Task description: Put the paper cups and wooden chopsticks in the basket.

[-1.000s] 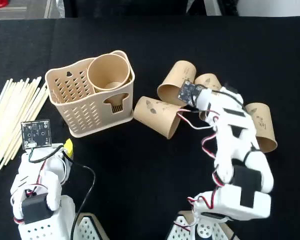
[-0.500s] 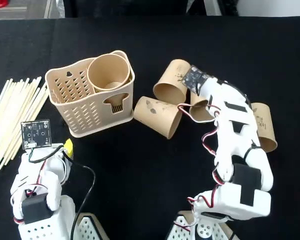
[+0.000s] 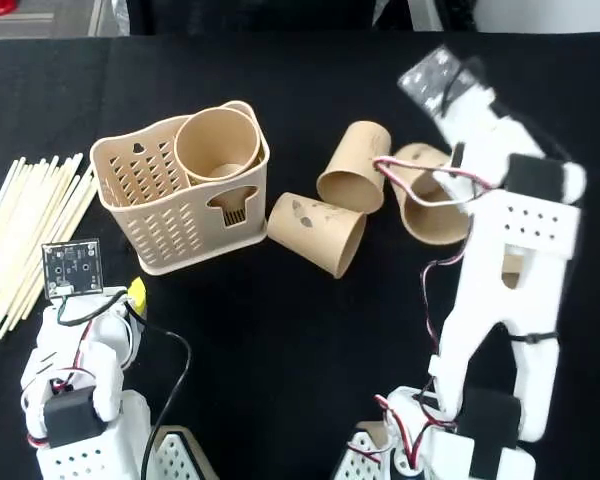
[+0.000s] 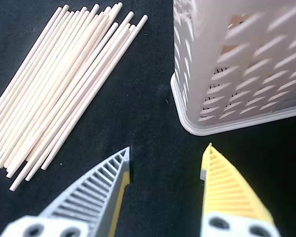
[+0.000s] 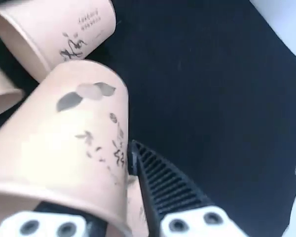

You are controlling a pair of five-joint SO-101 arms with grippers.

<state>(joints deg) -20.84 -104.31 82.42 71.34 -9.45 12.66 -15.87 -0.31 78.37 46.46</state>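
The right gripper (image 5: 123, 168) pinches a paper cup (image 3: 435, 212) near its rim, right of centre. It looks light and easily crushed, so squeeze gently. The left gripper (image 4: 167, 153) gapes beside the basket (image 3: 170, 238).

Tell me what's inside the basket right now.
A paper cup stands upright in one end of the basket. The end beside it looks empty, though its floor is partly hidden. The chopsticks lie outside.
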